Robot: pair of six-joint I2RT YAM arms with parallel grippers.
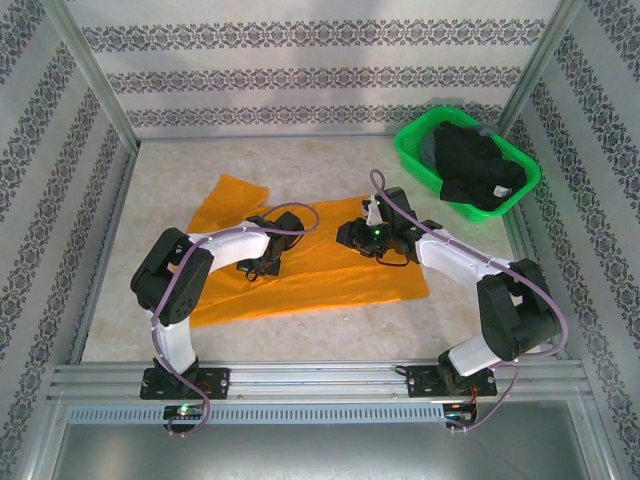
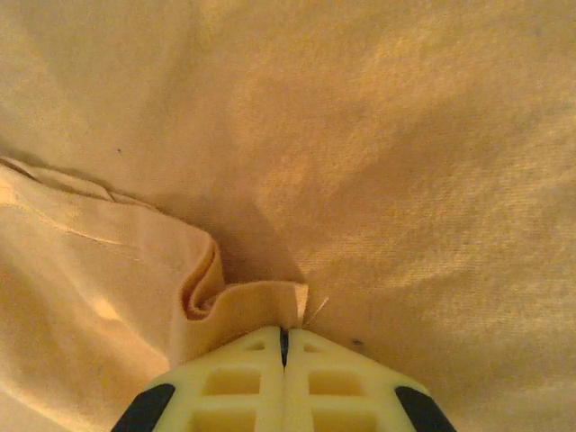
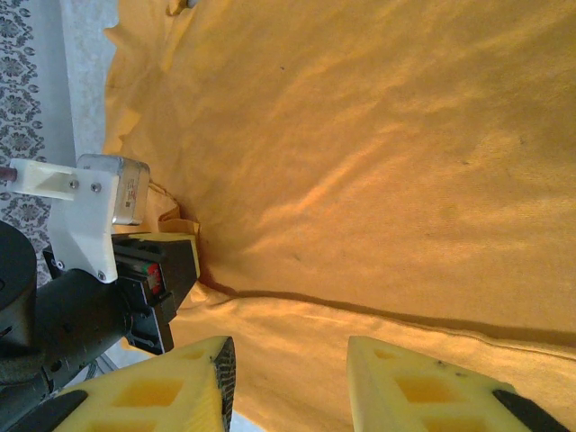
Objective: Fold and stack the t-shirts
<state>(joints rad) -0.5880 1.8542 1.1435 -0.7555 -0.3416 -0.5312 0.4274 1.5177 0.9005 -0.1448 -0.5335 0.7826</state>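
Note:
The orange t-shirt (image 1: 320,275) lies spread across the middle of the table, one sleeve pointing to the far left. My left gripper (image 1: 262,266) is down on its left half. In the left wrist view that gripper (image 2: 283,335) is shut on a raised fold of the orange cloth (image 2: 238,310). My right gripper (image 1: 352,238) hovers over the shirt's far right part. It stands open (image 3: 290,382) above a folded edge (image 3: 378,310), with nothing between its fingers. The left arm's wrist (image 3: 99,270) shows beside it. Black t-shirts (image 1: 475,165) lie heaped in the basket.
The green plastic basket (image 1: 415,160) sits at the far right corner against the patterned wall. Metal posts and walls close in the table on three sides. A metal rail (image 1: 320,375) with both arm bases runs along the near edge.

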